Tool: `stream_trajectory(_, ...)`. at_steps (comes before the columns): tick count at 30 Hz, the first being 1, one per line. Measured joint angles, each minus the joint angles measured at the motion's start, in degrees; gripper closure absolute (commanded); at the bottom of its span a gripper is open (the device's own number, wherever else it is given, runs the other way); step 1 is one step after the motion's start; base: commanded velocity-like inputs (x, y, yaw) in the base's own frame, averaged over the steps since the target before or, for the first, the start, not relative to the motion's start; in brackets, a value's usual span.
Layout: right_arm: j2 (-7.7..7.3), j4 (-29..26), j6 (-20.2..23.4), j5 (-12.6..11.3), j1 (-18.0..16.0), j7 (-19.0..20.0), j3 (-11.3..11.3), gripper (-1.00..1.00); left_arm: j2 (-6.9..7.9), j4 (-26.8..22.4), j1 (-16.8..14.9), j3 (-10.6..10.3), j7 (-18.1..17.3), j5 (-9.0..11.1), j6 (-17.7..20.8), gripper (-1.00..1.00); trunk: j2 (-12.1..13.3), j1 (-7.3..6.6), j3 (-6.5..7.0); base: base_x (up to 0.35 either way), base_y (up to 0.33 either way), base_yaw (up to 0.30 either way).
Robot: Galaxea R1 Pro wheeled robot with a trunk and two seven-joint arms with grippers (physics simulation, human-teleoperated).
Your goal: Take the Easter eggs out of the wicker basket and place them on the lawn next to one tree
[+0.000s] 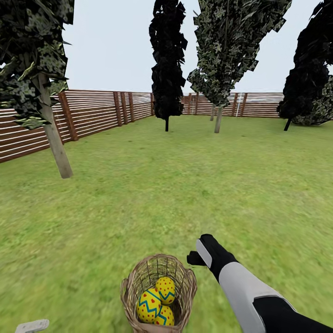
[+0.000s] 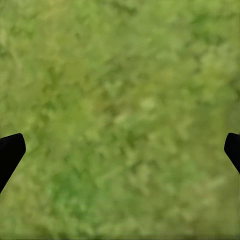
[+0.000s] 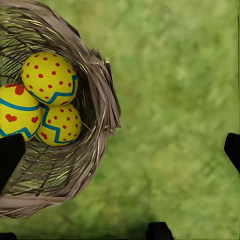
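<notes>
**Three eggs lie in the basket on the grass**

The lawn [image 1: 138, 194] is wide, flat and mottled green, closed by a brown slat fence [image 1: 92, 115]. From the left stand a pale-trunked speckled tree [image 1: 53, 138], an all-black tree [image 1: 166, 60], another speckled tree [image 1: 226, 51] and a dark tree [image 1: 307, 69]. I can read no writing anywhere.

The wicker basket [image 1: 134, 282] stands near me, holding three yellow Easter eggs [image 1: 157, 300] with red dots and blue zigzags, touching each other.

The left gripper [image 2: 120, 150] is spread wide over bare grass, holding nothing. The right gripper [image 3: 120, 150] hangs just beside the basket rim, also wide apart and empty.
</notes>
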Motion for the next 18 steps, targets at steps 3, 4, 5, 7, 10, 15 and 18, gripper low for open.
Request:
stream_trajectory(3,0.00,-0.11,0.12,0.01,-0.70,0.03,0.52,-1.00,-0.01,-0.02,-0.04,0.01,0.04,0.00,0.15,-1.00,-1.20,0.66,-0.54,0.000,0.000,0.000)
stream_trajectory(4,0.00,-0.13,0.14,0.02,-0.95,0.03,0.75,-1.00,-0.01,-0.02,-0.05,0.02,0.05,0.00,0.18,-1.00,-1.60,0.88,-0.72,0.000,0.000,0.000)
stream_trajectory(5,0.00,-0.17,0.18,0.02,-1.53,0.04,1.25,-1.00,-0.01,-0.03,-0.07,0.00,0.07,0.00,0.24,-1.00,-2.01,1.10,-0.90,0.000,0.000,0.000)
stream_trajectory(7,0.00,-0.21,0.21,0.03,-2.05,0.05,1.72,-1.00,-0.01,-0.03,-0.08,-0.01,0.09,0.00,0.28,-1.00,-2.81,1.54,-1.26,0.000,0.000,0.000)
stream_trajectory(10,0.00,-0.31,0.20,0.03,-2.74,0.05,2.31,-1.00,-0.01,-0.08,-0.08,-0.03,0.10,0.00,0.35,-1.00,-4.01,2.20,-1.80,0.000,0.000,0.000)
stream_trajectory(15,0.00,-0.38,0.20,0.03,-3.81,0.05,2.70,-1.00,0.05,-0.57,-0.03,-0.04,0.10,0.00,0.39,-1.00,-6.02,3.30,-2.69,0.000,0.000,0.000)
stream_trajectory(18,0.00,-0.40,0.17,0.02,-4.33,0.05,2.80,-1.00,0.07,-0.86,-0.02,-0.01,0.13,0.00,0.46,-1.00,-7.22,3.95,-3.23,0.000,0.000,0.000)
